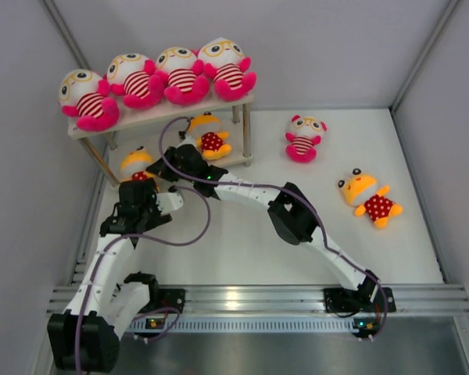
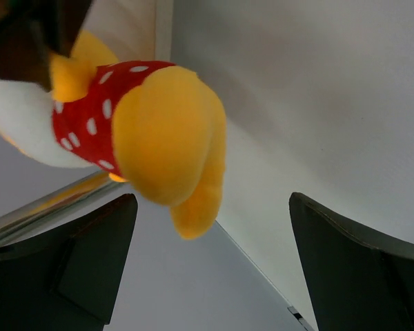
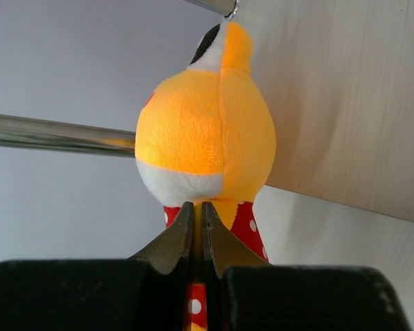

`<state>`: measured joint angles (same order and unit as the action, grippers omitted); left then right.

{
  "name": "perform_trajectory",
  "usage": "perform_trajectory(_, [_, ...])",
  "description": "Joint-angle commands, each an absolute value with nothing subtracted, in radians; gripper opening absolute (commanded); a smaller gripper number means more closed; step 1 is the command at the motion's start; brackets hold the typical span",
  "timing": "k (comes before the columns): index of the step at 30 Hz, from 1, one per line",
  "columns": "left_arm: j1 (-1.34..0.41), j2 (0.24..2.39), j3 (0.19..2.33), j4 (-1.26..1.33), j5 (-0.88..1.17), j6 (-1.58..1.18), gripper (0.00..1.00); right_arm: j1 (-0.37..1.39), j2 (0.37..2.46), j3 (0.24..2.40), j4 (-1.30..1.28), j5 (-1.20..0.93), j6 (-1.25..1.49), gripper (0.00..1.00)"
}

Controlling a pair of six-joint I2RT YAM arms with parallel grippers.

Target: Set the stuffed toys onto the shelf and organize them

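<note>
The shelf [image 1: 242, 100] stands at the back left, with several striped white-headed plush [image 1: 184, 74] in a row on its top board. One orange polka-dot plush [image 1: 209, 137] sits on the lower board. My right gripper [image 1: 162, 169] is shut on a second orange plush [image 1: 137, 162] at the shelf's left end. In the right wrist view the jaws [image 3: 198, 207] pinch it just under its head [image 3: 203, 131], next to the shelf board [image 3: 345, 103]. My left gripper [image 1: 137, 190] is open and empty just below that plush [image 2: 159, 131], with its fingers [image 2: 90, 262] spread apart.
A striped plush [image 1: 303, 137] sits on the table right of the shelf. A third orange plush [image 1: 369, 198] lies at the right. Grey walls close in the left, back and right sides. A silver shelf leg [image 3: 55, 134] runs beside the held plush.
</note>
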<state>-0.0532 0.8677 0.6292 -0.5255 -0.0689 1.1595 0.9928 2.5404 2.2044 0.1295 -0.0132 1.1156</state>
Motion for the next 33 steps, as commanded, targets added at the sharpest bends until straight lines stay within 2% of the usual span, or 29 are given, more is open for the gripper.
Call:
perform_trajectory(1, [-0.055,0.9,0.533,-0.299,-0.127,1.261,0.97,0.974,2.47,2.209,0.213,-0.031,1.147,0.0])
perform_trajectory(3, [-0.054,0.92,0.511,-0.287,-0.13,1.275,0.95,0.974,2.468,2.209,0.215,-0.032,1.143,0.0])
perform_trajectory(5, [-0.054,0.936,0.515,-0.284,-0.132,1.267,0.8,0.973,2.47,2.209,0.219,-0.037,1.137,0.0])
perform_trajectory(7, [-0.052,0.951,0.528,-0.282,-0.132,1.249,0.61,0.973,2.471,2.212,0.219,-0.043,1.129,0.0])
perform_trajectory(10, [-0.046,0.972,0.557,-0.282,-0.111,1.218,0.4,0.973,2.468,2.215,0.219,-0.057,1.114,0.0])
perform_trajectory(11, [-0.045,0.98,0.561,-0.282,-0.103,1.213,0.26,0.973,2.465,2.214,0.218,-0.06,1.108,0.0])
perform_trajectory(14, [-0.043,0.994,0.563,-0.259,-0.106,1.206,0.0,0.973,2.459,2.209,0.215,-0.072,1.095,0.0])
perform_trajectory(25, [0.057,0.986,0.609,-0.255,-0.012,1.224,0.0,0.968,2.425,2.174,0.215,-0.094,1.04,0.09])
perform_trajectory(27, [0.08,0.994,0.623,-0.255,-0.005,1.223,0.0,0.966,2.424,2.181,0.213,-0.1,1.031,0.25])
perform_trajectory(29, [0.09,1.012,0.637,-0.242,-0.005,1.209,0.0,0.966,2.418,2.177,0.201,-0.097,1.016,0.46])
perform_trajectory(33, [0.113,1.037,0.647,-0.195,-0.008,1.178,0.0,0.966,2.372,2.132,0.18,-0.086,0.983,0.55])
